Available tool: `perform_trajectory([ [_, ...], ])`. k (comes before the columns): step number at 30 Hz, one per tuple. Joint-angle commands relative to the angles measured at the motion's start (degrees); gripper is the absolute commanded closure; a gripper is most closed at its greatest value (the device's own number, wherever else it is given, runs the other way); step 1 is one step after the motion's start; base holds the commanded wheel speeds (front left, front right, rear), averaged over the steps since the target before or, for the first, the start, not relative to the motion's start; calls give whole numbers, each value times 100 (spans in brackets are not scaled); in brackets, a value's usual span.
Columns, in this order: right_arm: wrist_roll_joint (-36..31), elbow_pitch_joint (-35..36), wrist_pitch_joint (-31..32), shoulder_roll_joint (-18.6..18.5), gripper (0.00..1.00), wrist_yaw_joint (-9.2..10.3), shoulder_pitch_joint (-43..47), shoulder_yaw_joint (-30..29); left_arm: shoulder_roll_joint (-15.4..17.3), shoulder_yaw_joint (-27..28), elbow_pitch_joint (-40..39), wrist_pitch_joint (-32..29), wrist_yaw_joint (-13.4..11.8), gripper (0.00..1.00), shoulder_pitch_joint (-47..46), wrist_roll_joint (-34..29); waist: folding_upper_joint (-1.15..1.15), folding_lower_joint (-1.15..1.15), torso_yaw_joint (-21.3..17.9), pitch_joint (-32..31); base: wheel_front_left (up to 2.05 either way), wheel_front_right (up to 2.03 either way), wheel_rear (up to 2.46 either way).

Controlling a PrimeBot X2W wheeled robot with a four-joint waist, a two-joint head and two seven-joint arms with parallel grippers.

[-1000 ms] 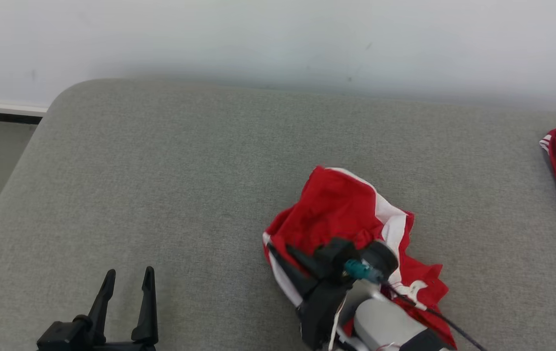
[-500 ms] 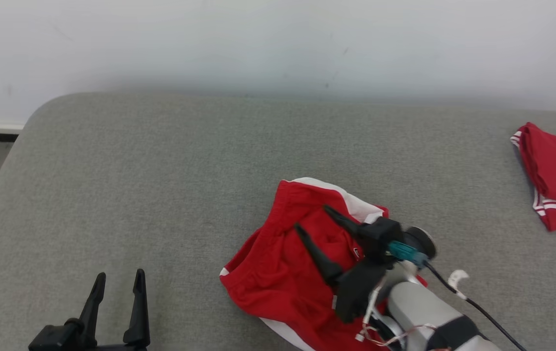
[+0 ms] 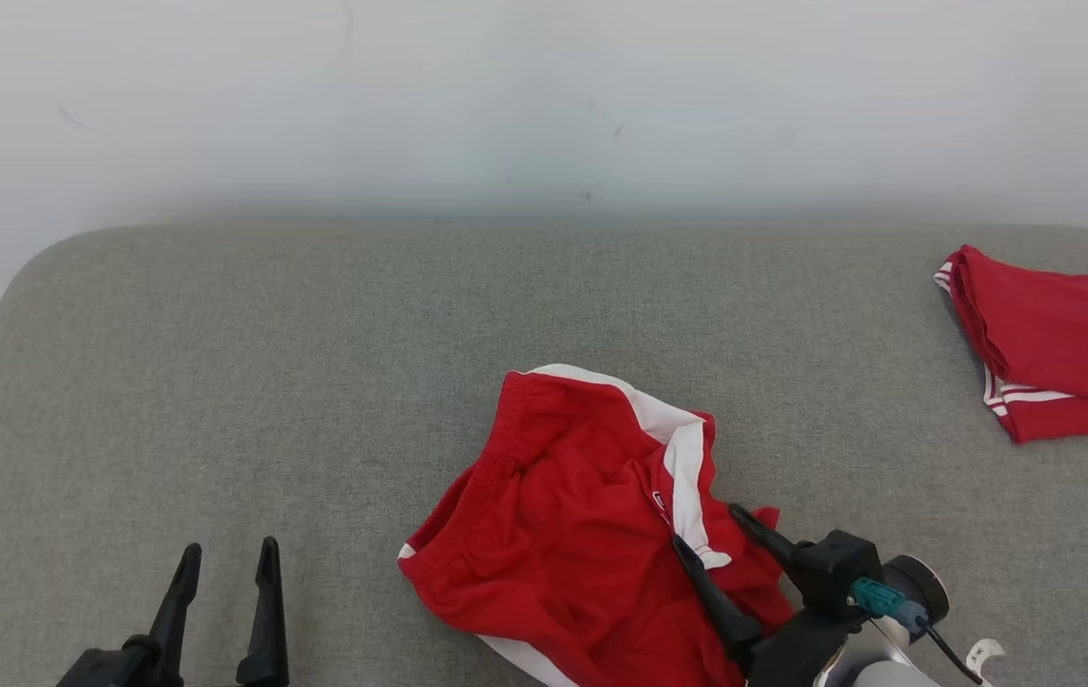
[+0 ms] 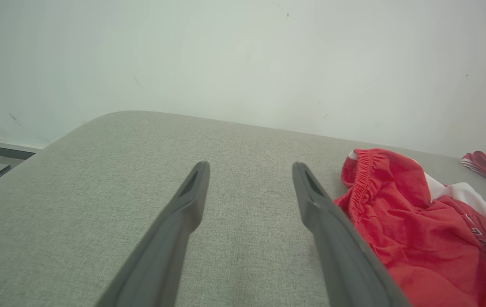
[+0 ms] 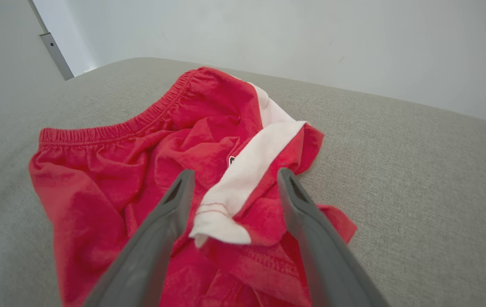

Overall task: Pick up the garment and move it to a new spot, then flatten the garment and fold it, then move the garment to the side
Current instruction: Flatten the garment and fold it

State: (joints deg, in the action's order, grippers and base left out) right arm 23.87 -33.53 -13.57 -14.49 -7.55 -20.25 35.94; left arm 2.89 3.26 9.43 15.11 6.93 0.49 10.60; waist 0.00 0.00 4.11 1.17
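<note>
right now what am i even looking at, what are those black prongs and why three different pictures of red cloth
The black prongs are the fingers of a two-armed robot's hands. Three cameras shoot the same moment. One sits on the robot's head and looks down at a grey padded surface. There the left hand shows at the lower left and the right hand at the lower right. The other two cameras sit on the wrists and look along each hand's own fingers, so the prongs rise from the bottom edge.

The crumpled cloth is a pair of red shorts with white side panels and an elastic waistband. It lies loose on the surface. Another red garment with white stripes lies apart at the far right.

Nothing is held. Both hands are open. The right hand's fingers straddle a white flap of the shorts without pinching it.
</note>
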Motion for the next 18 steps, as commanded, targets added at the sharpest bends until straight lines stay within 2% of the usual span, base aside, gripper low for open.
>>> perform_trajectory([
  [1,-109,63,41,-4,0,17,105,-50,0,6,-20,2,-2,0,65,-10,0,0,7,28,0,0,0],
  [2,-108,69,97,41,0,16,147,-74,1,1,-22,2,-6,0,69,-8,0,0,14,40,0,0,0],
  [3,-165,35,177,45,15,16,159,-96,1,-8,-23,2,-6,0,69,-3,0,0,25,57,0,0,0],
  [4,-165,35,177,45,15,16,159,-96,1,-8,-23,2,-6,0,69,-3,0,0,25,57,0,0,0],
  [5,-249,11,216,27,67,17,125,-118,1,-12,-19,2,-5,0,61,3,0,0,36,71,0,0,0],
  [6,-298,-2,231,48,100,17,87,-148,0,-19,-17,2,-5,0,53,8,0,0,45,83,0,0,0],
  [11,-502,-87,271,139,100,17,-185,-477,-1,-18,-16,2,-6,0,36,17,0,0,70,113,0,0,0],
  [18,-468,-228,413,-246,100,17,-1262,-875,0,-67,-9,2,-3,0,-142,36,0,0,139,285,0,0,0],
])
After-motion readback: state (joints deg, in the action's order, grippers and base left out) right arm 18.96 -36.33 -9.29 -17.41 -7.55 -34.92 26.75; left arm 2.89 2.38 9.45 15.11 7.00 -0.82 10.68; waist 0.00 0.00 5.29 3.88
